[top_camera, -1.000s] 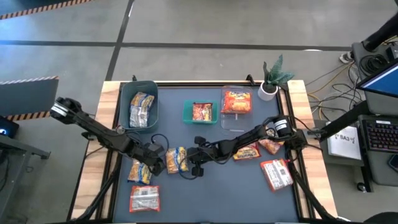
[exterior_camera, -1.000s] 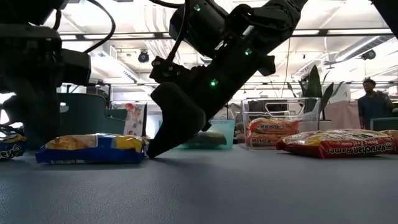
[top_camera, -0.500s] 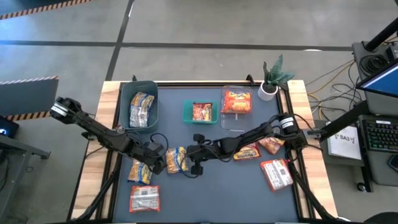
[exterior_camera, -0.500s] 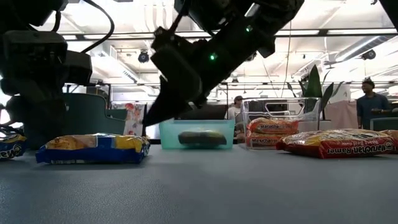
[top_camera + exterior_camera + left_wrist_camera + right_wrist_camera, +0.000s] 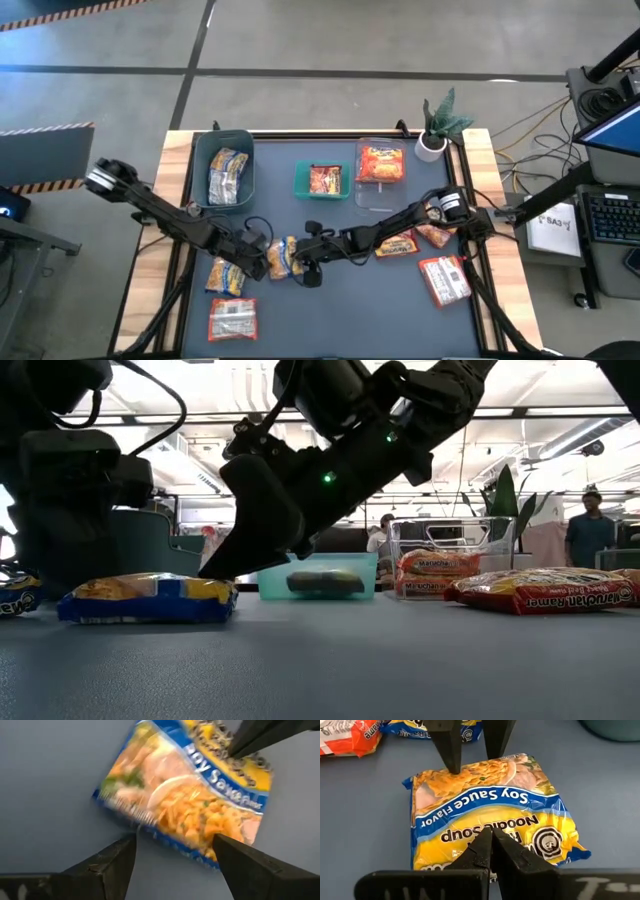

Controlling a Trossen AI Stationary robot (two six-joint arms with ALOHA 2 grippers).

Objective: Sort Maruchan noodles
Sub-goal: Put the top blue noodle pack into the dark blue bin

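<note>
High view: yellow-and-blue noodle packet (image 5: 283,257) lay flat on the table (image 5: 380,300), between both claws. Left claw (image 5: 262,262), partly open and empty, straddled one short edge; right claw (image 5: 305,268), shut and empty, pressed the opposite end.

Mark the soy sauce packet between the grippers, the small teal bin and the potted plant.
soy sauce packet (image 5: 490,815), right wrist view, middle of its printed face.
small teal bin (image 5: 322,194), high view, its front rim.
potted plant (image 5: 431,146), high view, its white pot.
</note>
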